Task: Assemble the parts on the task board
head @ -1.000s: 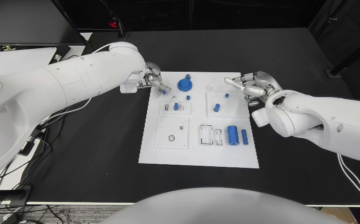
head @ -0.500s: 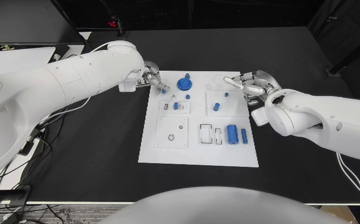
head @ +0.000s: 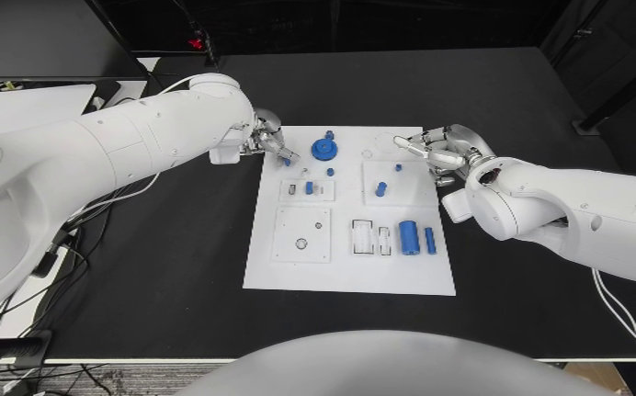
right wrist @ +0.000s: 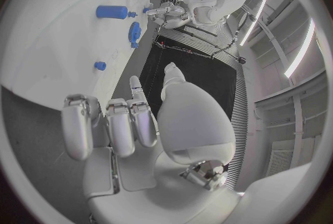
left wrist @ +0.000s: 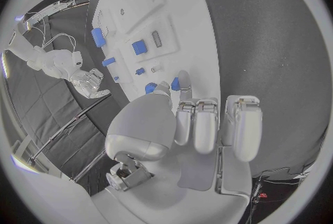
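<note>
Black desk: carries the white task board (head: 347,272) at centre.
Left hand (head: 269,141): at the board's far-left corner, fingers (left wrist: 183,80) around a small blue part (left wrist: 175,84) that still rests on the board.
Board, left half: blue gear (head: 326,150) at the far edge right of that hand, small blue pegs (head: 311,188) in a square recess nearer, another recess plate with a hole (head: 300,243) nearer again.
Board, right half: blue block (head: 380,190) mid-board, blue cylinder (head: 408,238) and thinner blue pin (head: 429,241) side by side near the right edge.
Right hand (head: 444,150): at the board's far-right corner, fingers (right wrist: 136,89) drawn close; can't tell if anything is between them.
Step (my read): left hand is reaching to grasp the small blue part at the far-left corner.
How to do it well: once it is gripped, keep the part upright, line it over the seat before lowering, go down straight and slow, let go only once it sits flush. Keep clear of the gear beside it.
Risk: with a narrow pinch, the part could tilt and jam.
</note>
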Tool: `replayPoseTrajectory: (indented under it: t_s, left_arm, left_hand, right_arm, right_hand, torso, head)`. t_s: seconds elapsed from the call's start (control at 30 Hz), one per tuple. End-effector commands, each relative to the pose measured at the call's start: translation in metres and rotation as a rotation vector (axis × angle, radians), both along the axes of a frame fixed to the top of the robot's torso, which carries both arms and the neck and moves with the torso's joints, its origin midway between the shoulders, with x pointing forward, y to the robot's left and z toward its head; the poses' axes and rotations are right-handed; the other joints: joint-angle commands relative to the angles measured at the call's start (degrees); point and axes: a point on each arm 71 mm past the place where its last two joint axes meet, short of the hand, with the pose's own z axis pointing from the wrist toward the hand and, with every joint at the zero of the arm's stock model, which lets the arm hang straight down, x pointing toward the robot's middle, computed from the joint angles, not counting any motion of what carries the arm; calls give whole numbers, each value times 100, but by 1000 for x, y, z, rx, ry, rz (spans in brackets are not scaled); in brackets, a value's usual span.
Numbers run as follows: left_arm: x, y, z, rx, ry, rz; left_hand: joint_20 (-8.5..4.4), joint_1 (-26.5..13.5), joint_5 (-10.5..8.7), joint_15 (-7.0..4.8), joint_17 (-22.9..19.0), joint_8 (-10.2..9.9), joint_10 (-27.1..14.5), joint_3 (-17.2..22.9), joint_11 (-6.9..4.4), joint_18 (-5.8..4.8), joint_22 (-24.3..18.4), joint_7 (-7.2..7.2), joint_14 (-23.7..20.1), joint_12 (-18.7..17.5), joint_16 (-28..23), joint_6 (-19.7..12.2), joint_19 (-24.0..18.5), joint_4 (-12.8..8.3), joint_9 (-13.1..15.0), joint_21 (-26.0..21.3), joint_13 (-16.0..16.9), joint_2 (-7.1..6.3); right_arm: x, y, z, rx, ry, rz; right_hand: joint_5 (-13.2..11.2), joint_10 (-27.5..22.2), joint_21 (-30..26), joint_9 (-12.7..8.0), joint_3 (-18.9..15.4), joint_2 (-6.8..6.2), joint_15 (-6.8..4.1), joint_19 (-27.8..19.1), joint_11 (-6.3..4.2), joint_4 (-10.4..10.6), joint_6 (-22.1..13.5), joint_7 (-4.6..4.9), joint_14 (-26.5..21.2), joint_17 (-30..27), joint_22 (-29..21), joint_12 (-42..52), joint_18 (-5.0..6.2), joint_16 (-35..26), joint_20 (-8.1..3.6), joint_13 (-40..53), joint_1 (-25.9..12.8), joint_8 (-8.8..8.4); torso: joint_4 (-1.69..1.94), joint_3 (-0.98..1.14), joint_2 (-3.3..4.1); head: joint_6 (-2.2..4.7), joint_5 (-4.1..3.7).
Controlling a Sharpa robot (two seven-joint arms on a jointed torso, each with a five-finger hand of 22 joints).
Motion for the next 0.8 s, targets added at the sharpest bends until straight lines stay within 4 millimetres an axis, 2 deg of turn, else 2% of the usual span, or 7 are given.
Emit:
replayPoseTrajectory:
  t_s: [0.03, 0.23, 0.33, 0.57, 0.8]
  left_arm:
    - [0, -3, 1, -22, -4, -10]
    - [0, -4, 1, -29, -10, -12]
    - [0, -4, 2, -34, -15, -13]
    - [1, -3, 2, -44, -28, -9]
    - [1, -1, 3, -65, -50, -9]
  left_hand:
    - [29, 516, 124, -39, 1510, -34, 595, 104, -51, -81, 1509, -23, 596, -17, 5, 19, 597, -4, 13, 18, 1488, 365]
    - [64, 1043, 523, -49, 1510, -107, 595, 511, -52, -81, 1509, -18, 596, -17, 5, 24, 597, 11, 26, 18, 1488, 394]
    - [100, 1327, 750, -43, 1510, -145, 595, 859, -41, -81, 1509, -5, 596, -17, 5, 41, 597, 9, 37, 18, 1488, 310]
    - [135, 1419, 786, -19, 1510, -182, 595, 1179, -22, -81, 1509, 13, 596, -17, 5, 72, 597, 5, 53, 18, 1488, 161]
    - [147, 1429, 797, -9, 1510, -195, 595, 1327, -18, -81, 1509, 17, 596, -17, 5, 96, 597, 7, 63, 18, 1488, 90]
  right_arm:
    - [0, 1, 1, 3, -4, 4]
    - [0, 2, 1, 3, -4, 5]
    - [0, 2, 1, 3, -5, 5]
    - [0, 1, 1, 3, -5, 4]
    - [1, 1, 1, 2, -5, 3]
  right_hand:
    - [20, 607, -40, 6, -43, 69, -27, 20, -12, -6, -34, -7, 595, 1508, 1231, 15, 67, 14, -2, 1508, 0, 21]
    - [20, 607, -40, 6, -43, 69, -27, 20, -12, -6, -34, -7, 595, 1508, 1231, 15, 67, 14, -2, 1508, 0, 21]
    - [20, 607, -40, 6, -43, 69, -27, 20, -12, -6, -34, -7, 595, 1508, 1231, 15, 67, 14, -2, 1508, 0, 21]
    - [27, 607, -48, 7, -48, 76, -27, 12, -12, -8, -39, -7, 595, 1508, 1227, 15, 69, 14, -2, 1508, 6, 31]
    - [27, 607, -48, 7, -48, 76, -27, 12, -12, -8, -40, -7, 595, 1508, 1227, 15, 69, 14, -2, 1508, 6, 32]
  torso:
    - [1, 0, 2]
    - [3, 1, -1]
    - [1, 0, 0]
    - [2, 2, -2]
    - [2, 1, -3]
  head:
    - [-3, -3]
    - [-1, -8]
    - [-1, -8]
    - [-6, -16]
    - [5, -22]
